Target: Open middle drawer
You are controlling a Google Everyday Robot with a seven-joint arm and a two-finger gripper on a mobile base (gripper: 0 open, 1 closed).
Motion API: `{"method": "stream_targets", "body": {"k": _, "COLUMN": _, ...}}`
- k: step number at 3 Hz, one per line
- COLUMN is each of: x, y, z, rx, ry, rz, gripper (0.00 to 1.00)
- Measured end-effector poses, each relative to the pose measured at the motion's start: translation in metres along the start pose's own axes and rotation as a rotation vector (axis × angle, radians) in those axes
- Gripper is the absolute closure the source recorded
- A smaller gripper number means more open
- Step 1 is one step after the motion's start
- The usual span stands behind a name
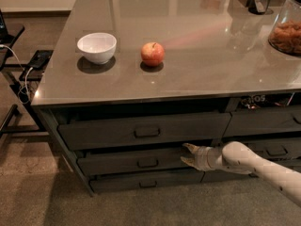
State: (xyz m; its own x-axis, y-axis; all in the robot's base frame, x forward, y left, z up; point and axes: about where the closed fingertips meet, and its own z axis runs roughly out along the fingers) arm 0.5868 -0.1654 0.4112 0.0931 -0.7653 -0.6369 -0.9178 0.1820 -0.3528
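The middle drawer (117, 162) is a wide dark grey front with a small black loop handle (147, 163), set between a taller drawer above and a lower one below. It stands slightly out from the cabinet, with a dark gap above its top edge. My gripper (188, 155) comes in from the right on a white arm (244, 160) and sits at the right end of the middle drawer's front, well right of the handle. Its two fingers are spread apart, one at the drawer's top edge and one lower, holding nothing that I can see.
The taller top drawer (94, 133) and the bottom drawer (117, 183) frame the middle one. Narrower drawers (263, 122) are on the right. On the counter stand a white bowl (97, 46), an apple (153, 53) and a jar (287, 29). Cables and a black stand (28, 65) are left.
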Motion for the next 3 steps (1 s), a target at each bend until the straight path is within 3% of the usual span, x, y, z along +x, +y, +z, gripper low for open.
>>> {"method": "stream_targets", "body": {"k": 1, "x": -0.0014, "y": -0.0035, "z": -0.0009, "rx": 0.0, "ry": 0.0, "rz": 0.0, "gripper": 0.59}}
{"method": "stream_targets", "body": {"k": 3, "x": -0.0029, "y": -0.0103, "z": -0.0014, "rx": 0.0, "ry": 0.0, "rz": 0.0, "gripper": 1.0}}
